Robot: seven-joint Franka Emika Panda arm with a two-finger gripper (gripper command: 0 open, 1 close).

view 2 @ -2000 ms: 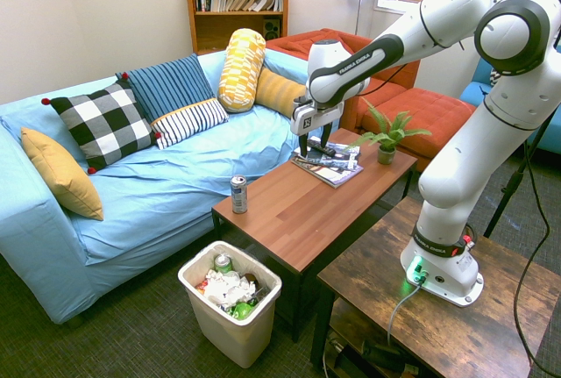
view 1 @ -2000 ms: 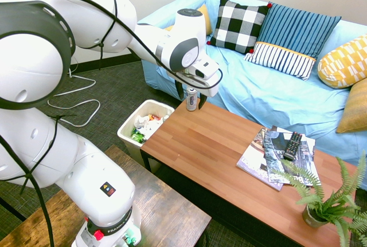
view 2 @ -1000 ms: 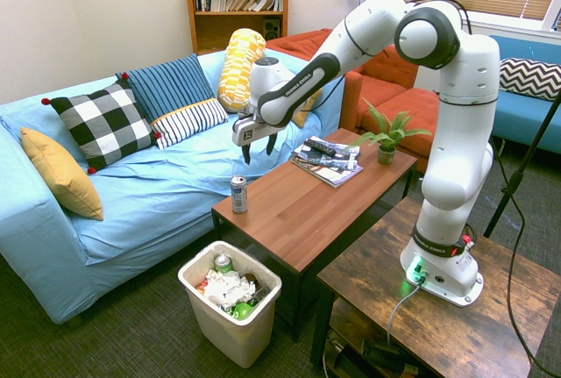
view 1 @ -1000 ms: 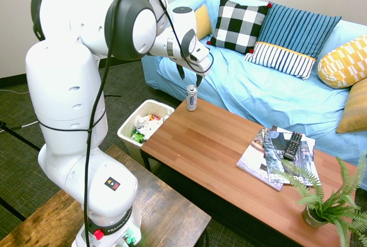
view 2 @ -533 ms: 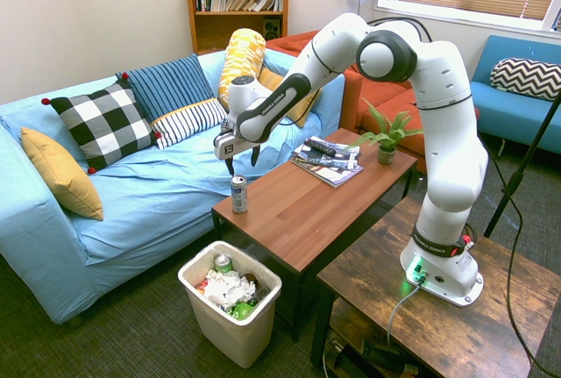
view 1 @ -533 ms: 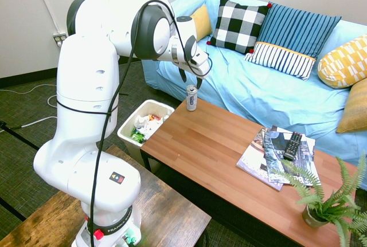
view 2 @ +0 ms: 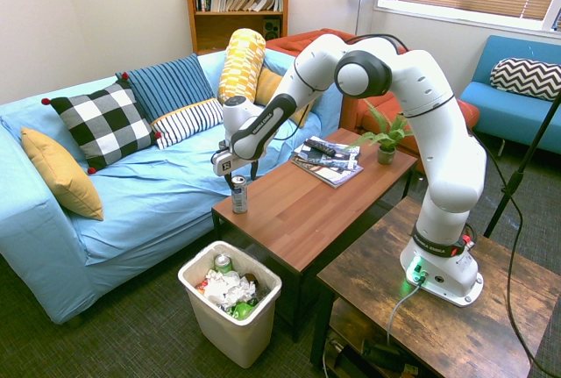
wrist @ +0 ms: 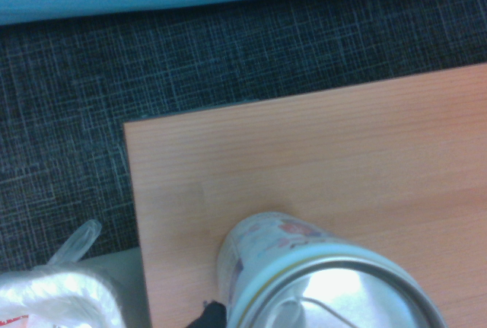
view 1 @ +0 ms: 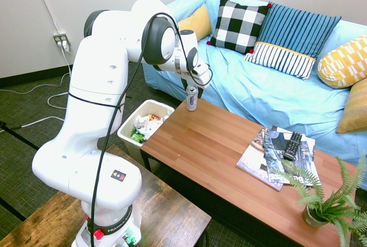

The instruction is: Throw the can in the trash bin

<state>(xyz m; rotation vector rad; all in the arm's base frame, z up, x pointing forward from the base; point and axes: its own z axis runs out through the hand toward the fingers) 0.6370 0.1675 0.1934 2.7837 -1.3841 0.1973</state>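
Standing upright at the corner of the table [view 1: 229, 144] nearest the sofa [view 1: 269, 92] and the bin [view 1: 127, 125], the can [view 1: 191, 98] shows clearly in the first exterior view. The gripper [view 1: 195, 83] hangs right over the can's top, pointing down; its fingers are dark against the arm and I cannot tell from here whether they are spread or closed. The bin sits on the floor just beside the table's end, with white paper and green and orange scraps inside. Further along the table lie magazines [view 1: 272, 155] with a remote [view 1: 293, 144] on top, and a plant [view 1: 327, 201] stands at the far corner. In the second exterior view the can [view 2: 238, 194] stands on the same table [view 2: 324, 194] corner, with the bin [view 2: 230, 303] on the floor below and in front of it. The gripper [view 2: 238, 170] is directly above the can, fingertips near its rim, and the two fingers seem parted to either side of the can's top, not pinching it. Cushions lean along the back of the sofa [view 2: 149, 185]. In the wrist view the can [wrist: 319, 275] fills the lower part, its silver lid seen from above, standing on the table [wrist: 319, 160] near the corner, with dark carpet [wrist: 91, 115] beyond the edge and a bit of the bin's [wrist: 133, 286] white liner showing.
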